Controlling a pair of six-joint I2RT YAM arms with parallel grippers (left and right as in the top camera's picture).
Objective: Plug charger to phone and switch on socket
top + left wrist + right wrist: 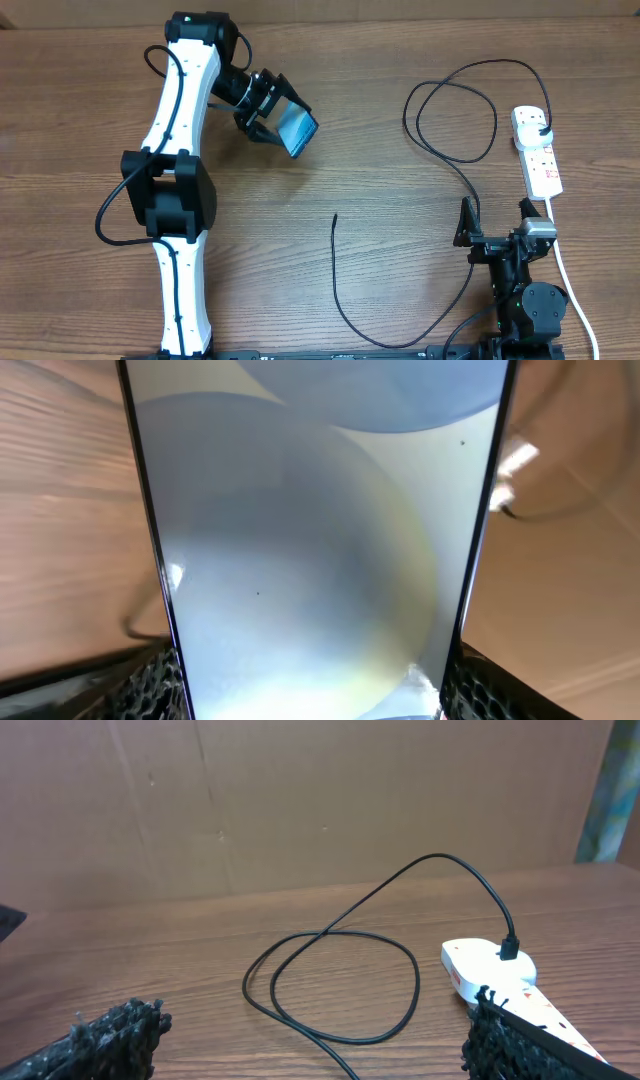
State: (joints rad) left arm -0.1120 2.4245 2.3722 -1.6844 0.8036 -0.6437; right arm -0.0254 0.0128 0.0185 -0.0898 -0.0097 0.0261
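Note:
The phone (298,129), with its light-blue screen lit, is held tilted above the table by my left gripper (286,121), which is shut on its two long edges. In the left wrist view the phone (310,530) fills the frame, with a black padded finger (150,680) at each lower corner. The charger, a thin black cable (450,110), loops across the right of the table. Its plug (541,129) sits in the white socket strip (543,165), and its free tip (334,217) lies mid-table. My right gripper (497,222) stands open near the front right, with the charger loop (340,980) and the socket (480,968) ahead of it.
The socket's white lead (572,290) runs toward the front edge beside the right arm's base. The charger's cable (345,310) curves along the front of the table toward that base. A brown board wall (300,800) stands behind the table.

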